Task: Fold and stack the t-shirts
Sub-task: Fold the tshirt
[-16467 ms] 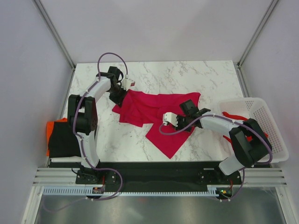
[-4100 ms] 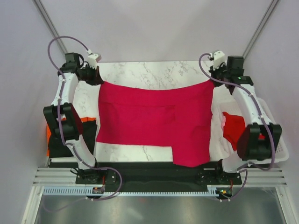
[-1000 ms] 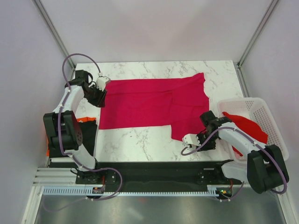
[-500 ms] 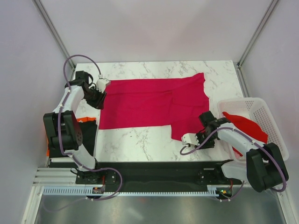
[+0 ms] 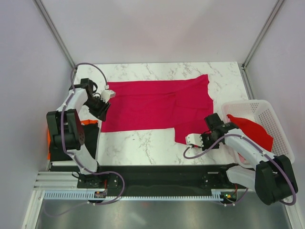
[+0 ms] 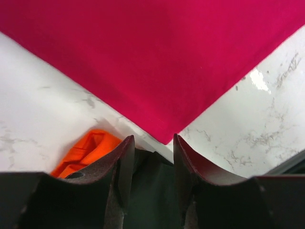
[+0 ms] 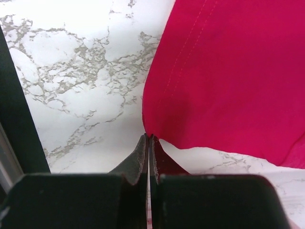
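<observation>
On the white marble counter [image 5: 143, 143], the crimson-pink cloth t-shirt [image 5: 152, 102] now lies spread flat. Seconds ago both arms held it stretched in the air. The white plastic lattice basket [image 5: 274, 117] on the right holds a red t-shirt [image 5: 250, 129], and a black t-shirt [image 5: 66, 143] is parked at the left edge. The left gripper [image 6: 151, 143] has slid down to the shirt's near-left corner, jaws open either side of the tip, no grip yet. The right gripper [image 7: 148, 138] has crept onto the near-right hem corner, jaws closed, apparently nipping it. Spreading looks done and the first fold is being set up.
</observation>
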`<move>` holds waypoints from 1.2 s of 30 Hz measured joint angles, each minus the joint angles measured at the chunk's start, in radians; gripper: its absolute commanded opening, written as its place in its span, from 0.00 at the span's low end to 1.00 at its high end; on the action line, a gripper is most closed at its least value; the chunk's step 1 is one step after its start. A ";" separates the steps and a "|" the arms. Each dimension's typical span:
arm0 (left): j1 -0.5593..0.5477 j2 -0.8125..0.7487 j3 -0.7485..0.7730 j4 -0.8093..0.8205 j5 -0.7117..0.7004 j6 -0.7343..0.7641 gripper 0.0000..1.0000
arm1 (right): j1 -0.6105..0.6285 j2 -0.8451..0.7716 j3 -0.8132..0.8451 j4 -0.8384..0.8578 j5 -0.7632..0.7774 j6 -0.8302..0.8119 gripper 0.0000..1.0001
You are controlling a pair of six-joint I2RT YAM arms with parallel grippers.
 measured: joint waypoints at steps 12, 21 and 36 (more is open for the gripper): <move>0.000 0.109 0.003 -0.125 -0.002 0.034 0.53 | 0.000 0.023 0.009 0.004 0.003 0.054 0.00; 0.000 0.190 0.005 -0.113 -0.054 0.032 0.57 | 0.000 0.060 0.050 0.023 0.003 0.062 0.00; -0.004 0.190 -0.010 -0.072 -0.101 0.017 0.37 | 0.000 0.073 0.053 0.050 0.003 0.097 0.00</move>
